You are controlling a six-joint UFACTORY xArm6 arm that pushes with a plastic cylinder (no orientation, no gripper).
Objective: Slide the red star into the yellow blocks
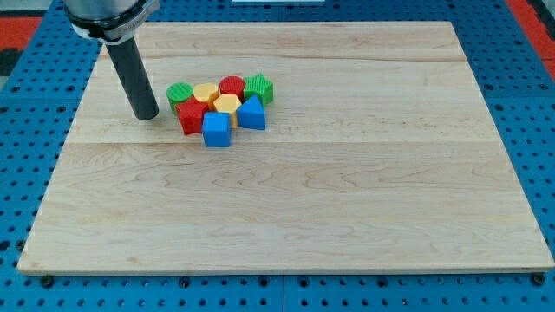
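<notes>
The red star (191,114) lies at the left of a tight cluster of blocks in the upper left of the wooden board (347,199). It touches a yellow block (205,93) above it and a yellow hexagon (227,106) to its right. My tip (147,116) rests on the board just left of the red star, a small gap apart. A red round block (231,86) sits at the cluster's top.
A green block (179,93) sits at the cluster's upper left and another green block (258,88) at its upper right. A blue cube (217,129) and a blue triangular block (251,113) sit along the cluster's bottom. Blue perforated table surrounds the board.
</notes>
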